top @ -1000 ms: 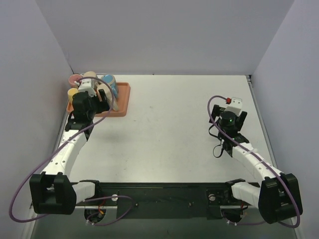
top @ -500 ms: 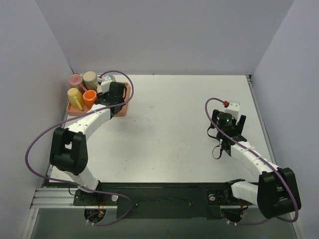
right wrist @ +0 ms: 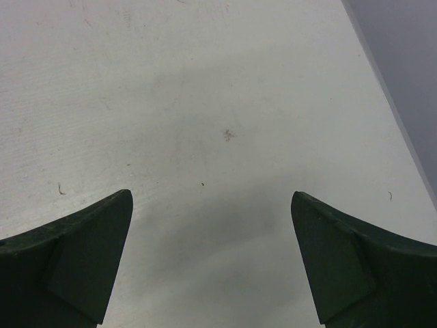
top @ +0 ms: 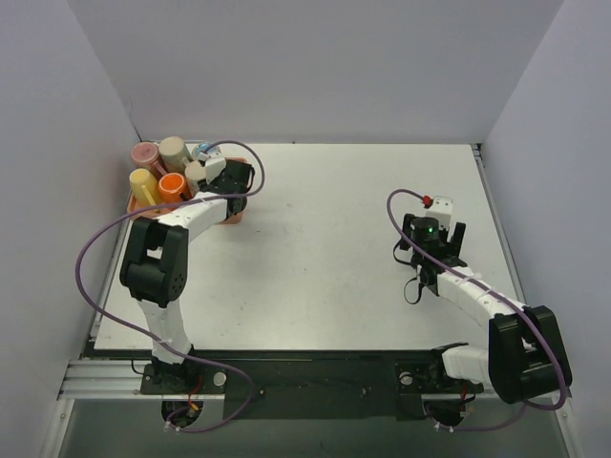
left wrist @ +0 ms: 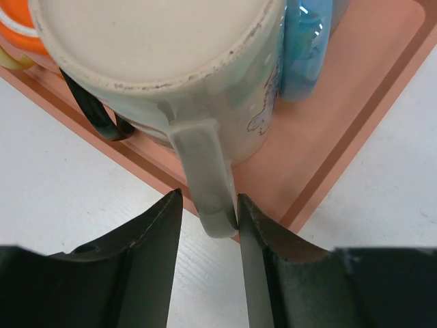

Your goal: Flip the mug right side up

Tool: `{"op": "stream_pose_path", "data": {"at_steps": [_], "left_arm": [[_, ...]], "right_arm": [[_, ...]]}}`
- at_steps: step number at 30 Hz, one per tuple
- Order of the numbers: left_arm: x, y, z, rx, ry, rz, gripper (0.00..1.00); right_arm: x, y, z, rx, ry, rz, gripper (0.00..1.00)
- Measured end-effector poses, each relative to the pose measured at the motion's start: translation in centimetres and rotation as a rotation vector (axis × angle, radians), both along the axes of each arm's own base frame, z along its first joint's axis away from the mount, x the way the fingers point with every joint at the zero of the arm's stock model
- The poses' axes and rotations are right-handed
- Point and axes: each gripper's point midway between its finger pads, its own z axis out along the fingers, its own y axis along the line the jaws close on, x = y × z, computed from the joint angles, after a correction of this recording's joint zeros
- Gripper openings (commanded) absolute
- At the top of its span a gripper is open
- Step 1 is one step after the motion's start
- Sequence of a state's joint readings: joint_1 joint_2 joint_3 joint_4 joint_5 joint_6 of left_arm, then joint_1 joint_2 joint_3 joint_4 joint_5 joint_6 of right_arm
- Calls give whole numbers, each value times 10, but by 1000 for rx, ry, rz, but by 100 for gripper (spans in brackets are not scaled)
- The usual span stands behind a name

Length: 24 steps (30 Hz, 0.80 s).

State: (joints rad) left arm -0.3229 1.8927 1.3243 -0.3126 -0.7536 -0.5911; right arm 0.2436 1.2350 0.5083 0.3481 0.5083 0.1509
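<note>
1. I see the cream ceramic mug (left wrist: 157, 48) standing bottom up on the flat salmon-pink tray (left wrist: 328, 137). The tray is at the far left corner of the white bench (left wrist: 382, 225).
2. The mug's curved handle (left wrist: 205, 157) points at my left tool (left wrist: 209, 196). The tool's two dark fingers are closed in on the handle. One finger touches it, and the other is tight beside it.
3. So I think the grab is done, or very nearly done.
4. The turn is not done. The flat bottom faces up, and I cannot tell if the mug is off the tray at all.
5. What is left is to lift it, flip it over, and set it down mouth up.
6. A blue mug (left wrist: 307, 41) and a small orange cup (top: 173, 184) sit just beside it, so I think room is tight.
7. My right tool (right wrist: 212, 205) hangs wide open over the bench. It is well apart from the tray and holds nothing.
</note>
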Motion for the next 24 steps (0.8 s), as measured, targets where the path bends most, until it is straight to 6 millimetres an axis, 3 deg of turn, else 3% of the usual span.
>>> {"op": "stream_pose_path", "data": {"at_steps": [3,5,6,7,12,16,20,24], "left_arm": [[6,-1,-2,2,-13,-3,28],[8,-1,-1,3,-20,3,14],[8,-1,-1,4,-19,2,2],[9,-1,0,-1,-20,2,0],[11,0,-1,-45,-8,3,0],[8,1,3,-120,6,-19,0],[-8,-1,17,-219,18,-90,0],[-26,-3,34,-286,13,-164,0]], "right_arm": [[0,0,-2,-1,6,1,94],[0,0,-2,-2,6,1,94],[0,0,-2,-2,6,1,94],[0,0,-2,-2,7,2,94],[0,3,-2,-5,10,16,93],[0,17,-3,-24,37,87,93],[3,52,10,-71,65,230,92],[12,109,46,-102,38,419,93]]}}
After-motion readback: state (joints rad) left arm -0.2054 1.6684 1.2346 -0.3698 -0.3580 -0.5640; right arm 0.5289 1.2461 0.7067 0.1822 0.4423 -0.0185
